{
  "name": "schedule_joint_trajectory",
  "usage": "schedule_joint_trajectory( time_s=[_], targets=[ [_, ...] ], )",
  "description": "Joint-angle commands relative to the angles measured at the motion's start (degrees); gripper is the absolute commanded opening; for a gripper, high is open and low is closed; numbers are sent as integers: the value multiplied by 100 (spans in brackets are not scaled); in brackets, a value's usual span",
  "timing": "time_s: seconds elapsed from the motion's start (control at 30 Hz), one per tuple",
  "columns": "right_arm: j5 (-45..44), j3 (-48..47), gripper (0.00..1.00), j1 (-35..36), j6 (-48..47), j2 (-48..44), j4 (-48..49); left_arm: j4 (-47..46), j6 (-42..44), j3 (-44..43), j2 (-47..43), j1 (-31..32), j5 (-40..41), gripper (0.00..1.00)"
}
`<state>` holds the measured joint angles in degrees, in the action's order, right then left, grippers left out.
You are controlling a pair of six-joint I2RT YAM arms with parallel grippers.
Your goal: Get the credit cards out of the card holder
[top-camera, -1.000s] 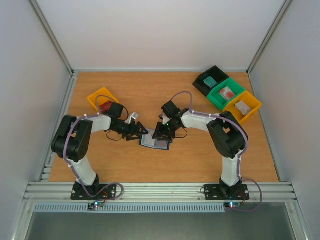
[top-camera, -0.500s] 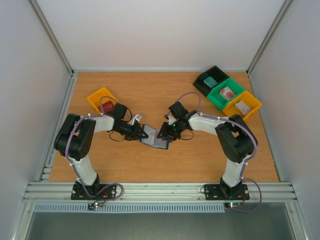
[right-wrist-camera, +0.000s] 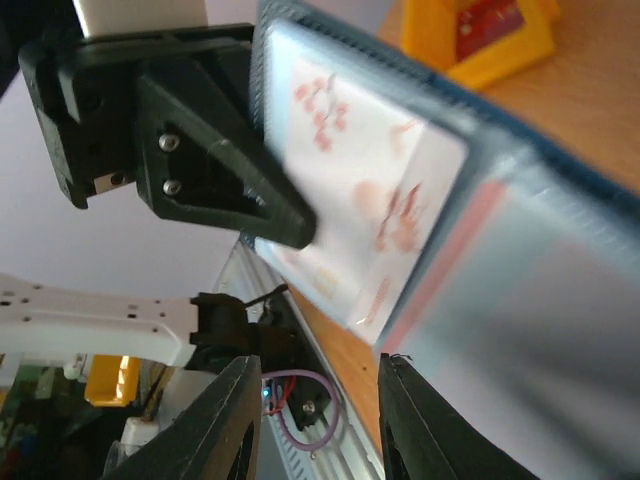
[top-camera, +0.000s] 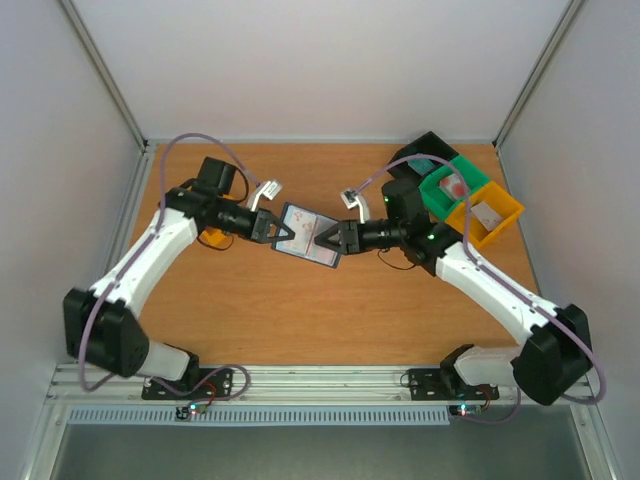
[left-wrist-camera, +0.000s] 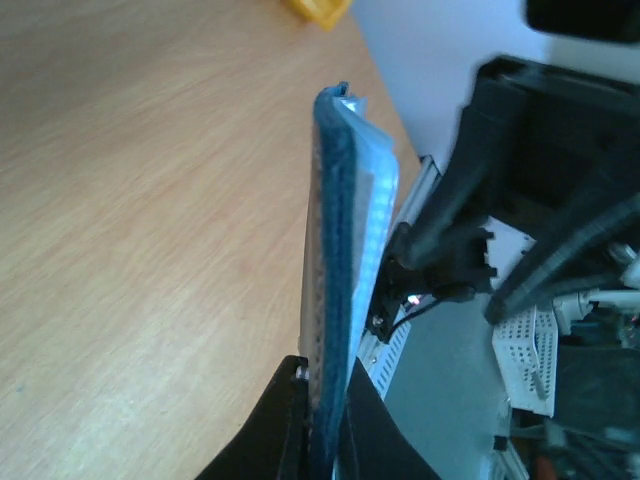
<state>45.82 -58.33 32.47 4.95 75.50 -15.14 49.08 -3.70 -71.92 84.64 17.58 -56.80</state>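
My left hand (top-camera: 280, 232) is clamped on the card holder (top-camera: 306, 230) at its edge. My right hand (top-camera: 330, 240), fingers apart opposite, could tug it out of this thin grip.

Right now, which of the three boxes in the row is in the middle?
The green bin. It sits between the black bin, which is farthest back, and the yellow bin, which is nearest the front.
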Motion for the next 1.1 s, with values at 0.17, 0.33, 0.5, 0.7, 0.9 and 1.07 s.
schedule_joint_trajectory(
  time_s=[0.17, 0.33, 0.5, 0.7, 0.9, 1.07],
  targets=[
    [374, -109, 33, 13, -646, -905, -180, -2348, -1069, 1017, -1726, 534, -441, 0],
    [250, -168, 33, 14, -789, -957, -315, -3486, -1286, 1443, -2205, 646, -718, 0],
    [327, -203, 32, 19, -822, -882, -341, -4679, -1742, 1932, -2481, 712, -824, 0],
    [804, -346, 26, 227, -915, -738, -124, -5373, -2069, 2150, -2435, 875, -848, 0],
    [1055, -254, 2, 231, -790, -909, 153, -5618, -2488, 2299, -2491, 931, -872, 0],
    [742, -272, 1, 189, -1057, -1105, -447, -6109, -3067, 2754, -2510, 929, -784, 0]
  ],
)
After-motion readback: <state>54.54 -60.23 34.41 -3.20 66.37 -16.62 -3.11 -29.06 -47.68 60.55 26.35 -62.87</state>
